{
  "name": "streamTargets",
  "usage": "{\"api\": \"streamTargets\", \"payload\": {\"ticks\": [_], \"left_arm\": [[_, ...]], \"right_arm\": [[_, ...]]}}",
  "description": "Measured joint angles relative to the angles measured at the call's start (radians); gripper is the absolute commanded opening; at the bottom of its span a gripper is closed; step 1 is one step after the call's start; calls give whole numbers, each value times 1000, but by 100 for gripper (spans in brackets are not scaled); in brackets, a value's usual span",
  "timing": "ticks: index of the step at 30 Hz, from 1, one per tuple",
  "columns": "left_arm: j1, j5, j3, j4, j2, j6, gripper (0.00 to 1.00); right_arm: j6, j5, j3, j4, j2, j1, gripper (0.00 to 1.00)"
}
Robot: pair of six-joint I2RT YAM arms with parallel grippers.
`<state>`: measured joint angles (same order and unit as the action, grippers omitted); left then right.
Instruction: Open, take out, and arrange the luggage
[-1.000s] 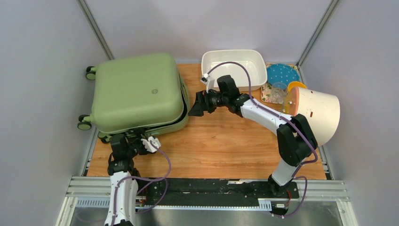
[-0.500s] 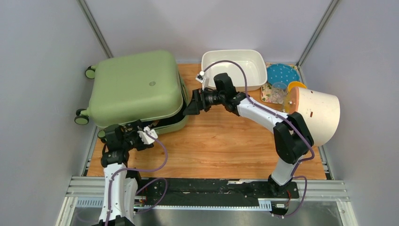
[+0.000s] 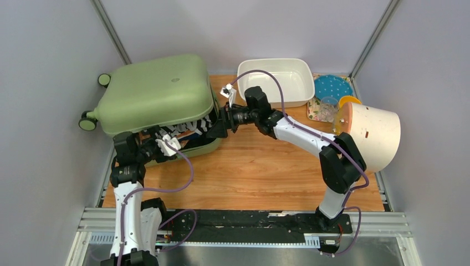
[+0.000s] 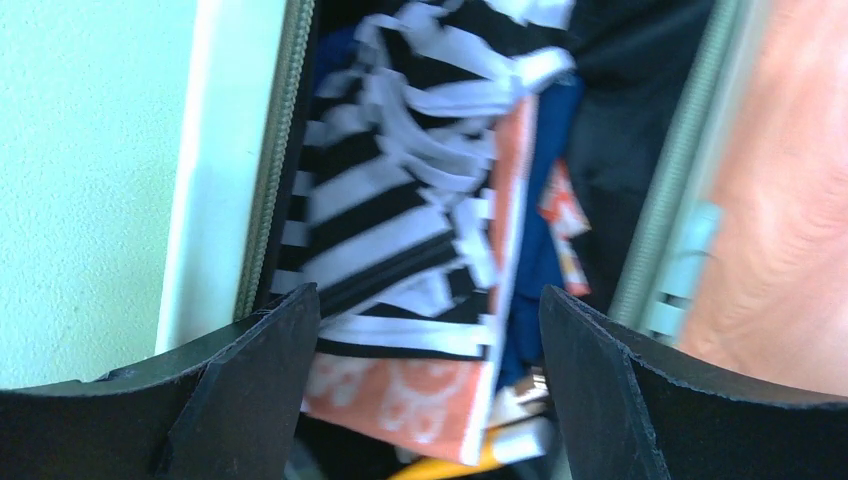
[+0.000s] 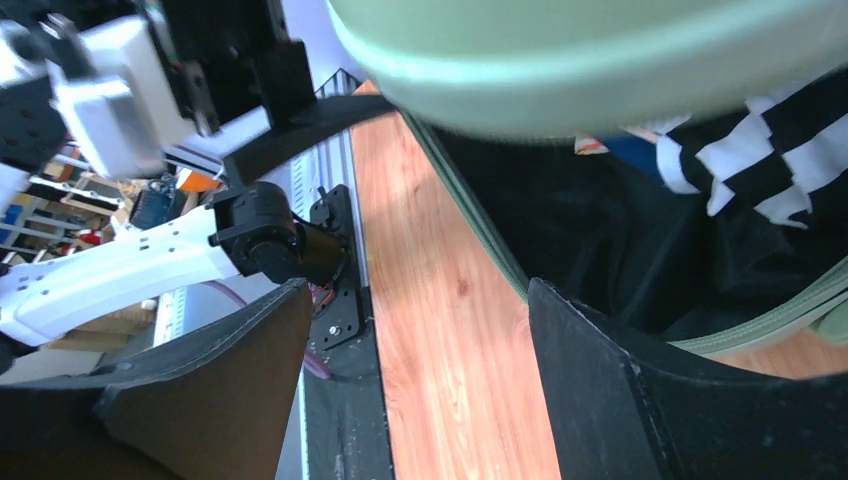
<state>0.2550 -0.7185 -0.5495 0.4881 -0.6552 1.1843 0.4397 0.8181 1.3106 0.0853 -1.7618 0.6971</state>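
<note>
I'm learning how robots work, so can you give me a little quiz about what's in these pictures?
1. True or false: the lid of the sage-green hard-shell suitcase stands partly open.
2. What shows inside it? A) black-and-white striped cloth B) shoes C) books
3. Are the left gripper and the right gripper open or shut?
Key: 1 true; 2 A; 3 open.

luggage: sage-green | lining: black | garment: black-white stripes | tub: white
</note>
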Motion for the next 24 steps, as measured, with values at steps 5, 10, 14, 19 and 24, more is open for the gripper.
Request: {"api": "streamTargets", "payload": {"ticks": [5, 10, 14, 19, 24], "left_arm": [[0, 8, -105, -123, -51, -18, 89], [0, 32, -140, -243, -103, -31, 89], [0, 80, -152, -320, -169, -49, 89], [0, 160, -189, -436, -263, -90, 90], [0, 229, -246, -539, -350, -145, 89]], "right_arm": [[-81, -39, 16, -44, 0, 3, 82], [-265, -119, 20, -149, 2, 26, 84], [-462, -209, 20, -224, 10, 92, 86], [-694, -285, 52, -304, 5, 194, 87], [-832, -328, 188, -357, -82, 238, 88]]}}
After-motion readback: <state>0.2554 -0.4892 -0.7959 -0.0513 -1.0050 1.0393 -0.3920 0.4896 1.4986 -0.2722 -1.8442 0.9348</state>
